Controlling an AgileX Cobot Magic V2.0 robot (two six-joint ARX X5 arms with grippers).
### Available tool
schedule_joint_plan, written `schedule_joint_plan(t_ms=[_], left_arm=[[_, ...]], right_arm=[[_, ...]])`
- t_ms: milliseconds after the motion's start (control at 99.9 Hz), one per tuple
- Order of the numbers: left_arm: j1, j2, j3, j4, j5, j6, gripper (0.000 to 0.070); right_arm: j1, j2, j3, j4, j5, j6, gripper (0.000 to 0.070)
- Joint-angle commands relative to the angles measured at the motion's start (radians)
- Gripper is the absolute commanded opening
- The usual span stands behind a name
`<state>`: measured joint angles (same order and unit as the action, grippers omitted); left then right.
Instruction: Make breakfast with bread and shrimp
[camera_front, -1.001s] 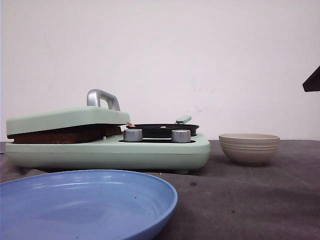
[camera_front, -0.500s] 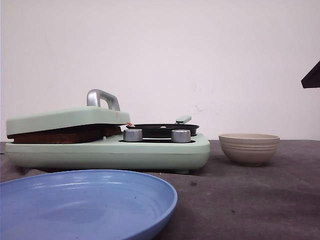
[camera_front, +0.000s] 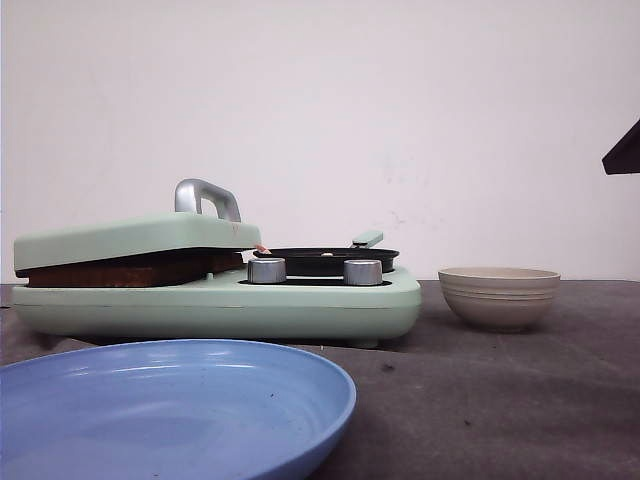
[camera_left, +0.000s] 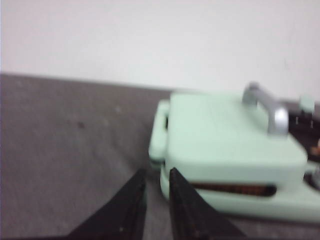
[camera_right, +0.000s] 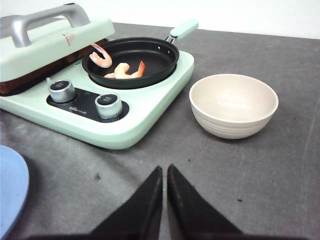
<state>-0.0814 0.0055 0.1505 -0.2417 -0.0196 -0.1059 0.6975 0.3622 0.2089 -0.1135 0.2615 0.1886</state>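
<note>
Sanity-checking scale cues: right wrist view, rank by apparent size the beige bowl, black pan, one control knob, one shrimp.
1. Black pan, widest.
2. Beige bowl: nearly as wide, but nearer the camera, so the order of these two is unsure.
3. Control knob.
4. Shrimp: looks close to the knob and lies farther back, so unsure.

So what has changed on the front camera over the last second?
Almost nothing. The dark arm part at the right edge sits slightly higher than a second ago and where it was half a second ago. Nothing was grasped or released. The green cooker with its lid down, the black pan, the beige bowl and the blue plate stayed put.
</note>
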Motion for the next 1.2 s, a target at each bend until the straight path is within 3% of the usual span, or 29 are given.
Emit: schedule_joint_plan(t_ms=[0, 150, 350, 1191], left_arm=[[0.008, -0.002, -0.026, 0.039, 0.01, 0.042, 0.0], [0.03, -0.002, -0.141, 0.231, 0.029, 0.076, 0.0], [0.044, -0.002, -0.137, 0.047, 0.051, 0.095, 0.0], [0.037, -0.002, -0.137, 0.055, 0.053, 0.097, 0.0]], right_arm=[[0.007, 0.001, 0.003, 0.013, 0.001, 0.014, 0.0007], [0.007, 0.001, 0.003, 0.013, 0.001, 0.014, 0.0007], [0.007, 0.001, 0.003, 0.013, 0.001, 0.014, 0.0006], [0.007, 0.001, 0.003, 0.014, 0.001, 0.014, 0.0007]])
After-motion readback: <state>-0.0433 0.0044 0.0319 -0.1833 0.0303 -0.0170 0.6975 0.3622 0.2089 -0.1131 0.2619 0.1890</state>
